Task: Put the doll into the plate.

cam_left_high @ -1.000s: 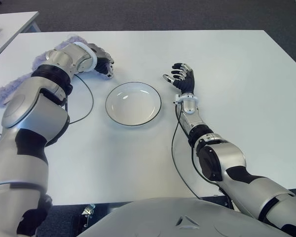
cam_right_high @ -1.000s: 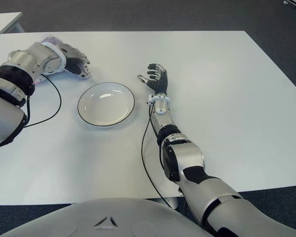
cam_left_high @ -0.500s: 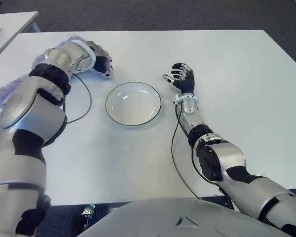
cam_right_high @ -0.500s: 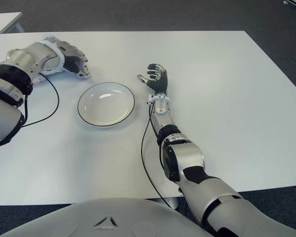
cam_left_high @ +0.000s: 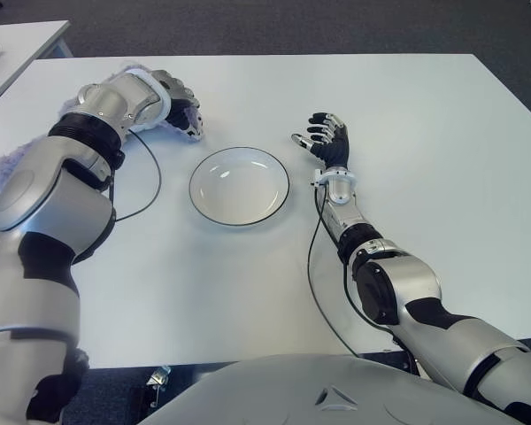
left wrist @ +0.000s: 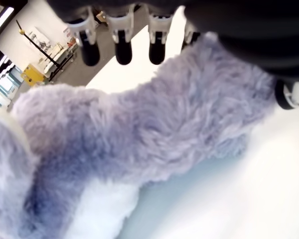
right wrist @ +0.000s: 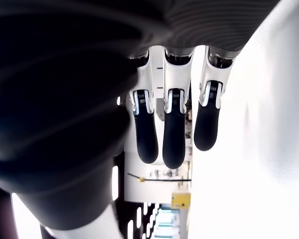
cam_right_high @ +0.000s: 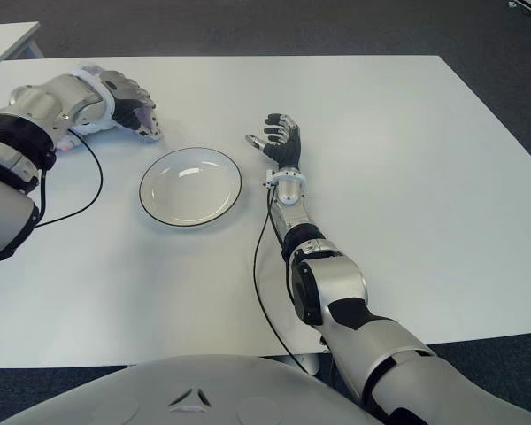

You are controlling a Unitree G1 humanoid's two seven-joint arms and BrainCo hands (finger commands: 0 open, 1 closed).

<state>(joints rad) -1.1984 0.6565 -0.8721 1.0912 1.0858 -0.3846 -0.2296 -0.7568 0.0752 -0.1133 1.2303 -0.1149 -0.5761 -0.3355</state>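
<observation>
White surface carries an empty plate. Eye views: the left hand lies beyond the plate on the purple doll; the right hand idles beside the plate. Left wrist view: fingers extended over the doll's fur, not clamped. Right wrist view: fingers apart, empty. Step: grasping; next, close and lift toward the plate.

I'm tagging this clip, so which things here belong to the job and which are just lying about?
Job:
- purple furry doll, under the left robot hand
- empty white plate

Not part of it:
- right robot hand, open, right of the plate
- black cable on the white table
</observation>
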